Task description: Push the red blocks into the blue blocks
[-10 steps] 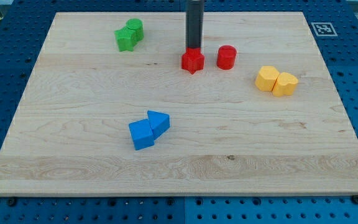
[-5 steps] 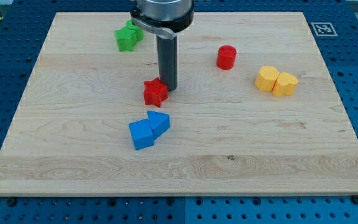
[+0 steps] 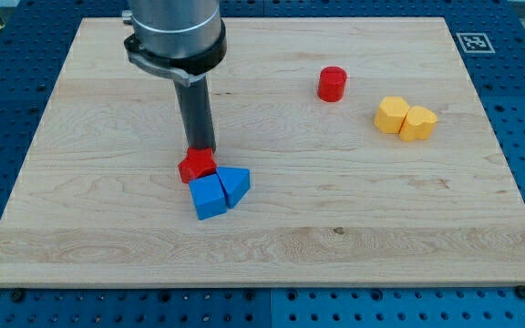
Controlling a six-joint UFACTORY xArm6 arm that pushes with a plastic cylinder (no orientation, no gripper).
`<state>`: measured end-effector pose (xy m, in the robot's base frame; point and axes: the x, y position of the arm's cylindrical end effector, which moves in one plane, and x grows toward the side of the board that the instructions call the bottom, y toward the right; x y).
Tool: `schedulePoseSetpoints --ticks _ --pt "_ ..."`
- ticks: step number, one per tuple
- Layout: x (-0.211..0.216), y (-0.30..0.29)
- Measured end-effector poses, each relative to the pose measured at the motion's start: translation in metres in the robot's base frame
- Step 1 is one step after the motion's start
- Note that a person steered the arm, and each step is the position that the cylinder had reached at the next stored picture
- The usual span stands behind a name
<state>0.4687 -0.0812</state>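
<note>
A red star-shaped block (image 3: 195,166) lies against the top of two blue blocks: a blue cube (image 3: 208,197) and a blue triangular block (image 3: 235,183), which touch each other at the board's lower middle. My tip (image 3: 199,149) rests at the upper edge of the red star block, touching it. A red cylinder (image 3: 332,83) stands alone at the upper right, far from the blue blocks and my tip.
Two yellow blocks (image 3: 406,118) sit together at the view's right. The arm's body (image 3: 172,32) covers the upper left of the wooden board (image 3: 89,228), hiding the green blocks there.
My tip has pushed the red star block down and to the left, from the upper middle of the board into the blue blocks. The red cylinder has not moved.
</note>
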Motion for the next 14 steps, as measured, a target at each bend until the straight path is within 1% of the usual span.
schedulePoseSetpoints --ticks 1,2,3,4,5,6,7,8,9,10,11,12,13,14 --pt "0.010 -0.005" --pt "-0.005 -0.006" --pt "-0.061 -0.003" --pt "-0.125 0.015" --pt "-0.192 0.053" --pt "-0.213 0.121" --pt "-0.199 0.191" --pt "-0.153 0.225" --pt "-0.109 0.208" --pt "-0.092 0.148" --pt "-0.102 0.126" --pt "-0.141 0.135" --pt "-0.175 0.129" --pt "-0.179 0.105"
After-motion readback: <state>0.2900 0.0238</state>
